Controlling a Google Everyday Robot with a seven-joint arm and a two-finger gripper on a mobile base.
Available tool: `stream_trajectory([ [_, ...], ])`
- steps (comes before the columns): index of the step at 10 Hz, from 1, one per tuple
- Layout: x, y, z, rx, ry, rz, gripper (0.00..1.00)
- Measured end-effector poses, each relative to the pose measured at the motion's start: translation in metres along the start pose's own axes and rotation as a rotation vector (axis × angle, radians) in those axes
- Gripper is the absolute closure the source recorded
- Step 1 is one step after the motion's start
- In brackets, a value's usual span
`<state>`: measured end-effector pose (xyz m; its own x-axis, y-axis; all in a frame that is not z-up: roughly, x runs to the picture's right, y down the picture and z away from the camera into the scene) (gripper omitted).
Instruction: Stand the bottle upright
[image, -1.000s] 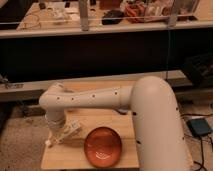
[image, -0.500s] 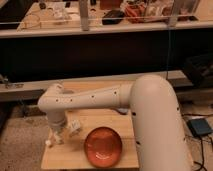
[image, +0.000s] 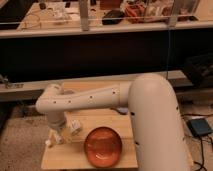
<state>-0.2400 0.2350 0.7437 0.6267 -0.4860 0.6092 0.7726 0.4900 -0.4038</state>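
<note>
While low over table (image: 65, 161), gripper (image: 58, 137) adjoins bottle (image: 75, 126).

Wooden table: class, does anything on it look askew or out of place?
The bottle looks askew: it sits tilted, not upright, beside the gripper near the table's left edge, left of the orange plate.

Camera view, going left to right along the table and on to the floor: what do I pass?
gripper, low over the left end of the wooden table → bottle → orange plate → thick white arm link → dark box on the floor
</note>
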Motion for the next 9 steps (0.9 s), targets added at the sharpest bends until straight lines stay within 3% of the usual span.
stream_trajectory([
  [2, 0.011, -0.003, 0.014, 0.024, 0.026, 0.001, 0.20],
  [4, 0.017, -0.006, 0.021, 0.024, 0.039, 0.005, 0.20],
  [9, 0.028, -0.011, 0.037, 0.041, 0.018, 0.069, 0.20],
])
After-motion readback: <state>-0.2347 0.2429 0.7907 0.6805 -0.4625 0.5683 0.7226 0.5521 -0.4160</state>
